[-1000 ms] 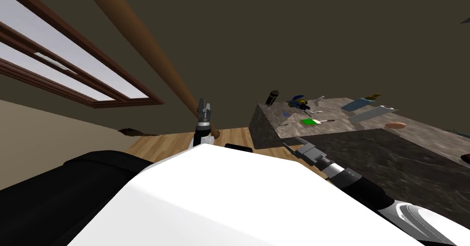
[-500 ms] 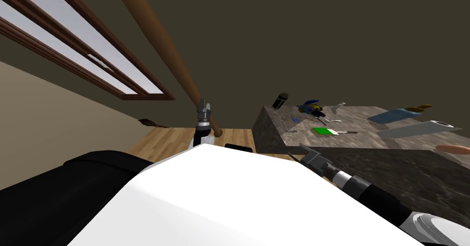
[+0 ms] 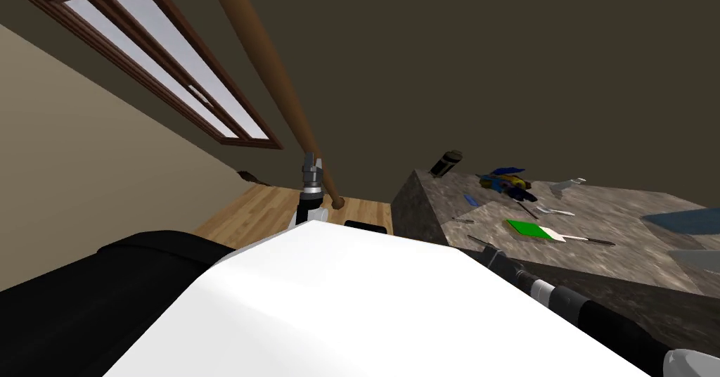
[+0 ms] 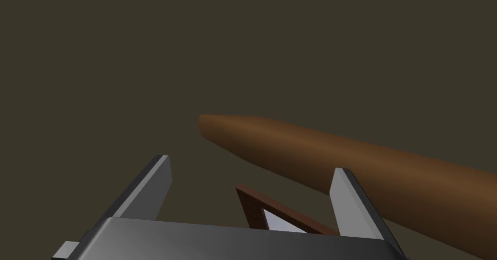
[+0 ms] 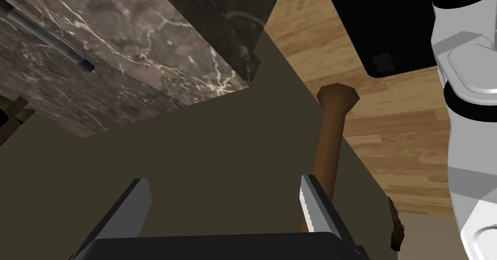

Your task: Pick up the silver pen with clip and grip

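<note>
A slim grey pen (image 5: 46, 36) with a dark grip end lies on the dark marbled counter top (image 5: 145, 77) near its edge, ahead of my right gripper (image 5: 225, 203) and off to one side. That gripper is open with nothing between its fingers. In the head view it (image 3: 490, 255) hangs just short of the counter's near edge, beside a thin dark pen (image 3: 481, 243). I cannot tell whether these are the same pen. My left gripper (image 3: 311, 163) is raised in front of the chest, open and empty (image 4: 255, 189).
A long brown pole (image 3: 281, 91) slants down to the wooden floor (image 3: 260, 211) by the left gripper. On the counter (image 3: 633, 218) lie a green card (image 3: 529, 228), a black cylinder (image 3: 446, 163), a blue and yellow object (image 3: 506, 181) and several small utensils.
My view has swung and closed in: the counter is nearer and lower right, and the window has slid to the right in the upper left. The right gripper now sits by the counter's edge.
</note>
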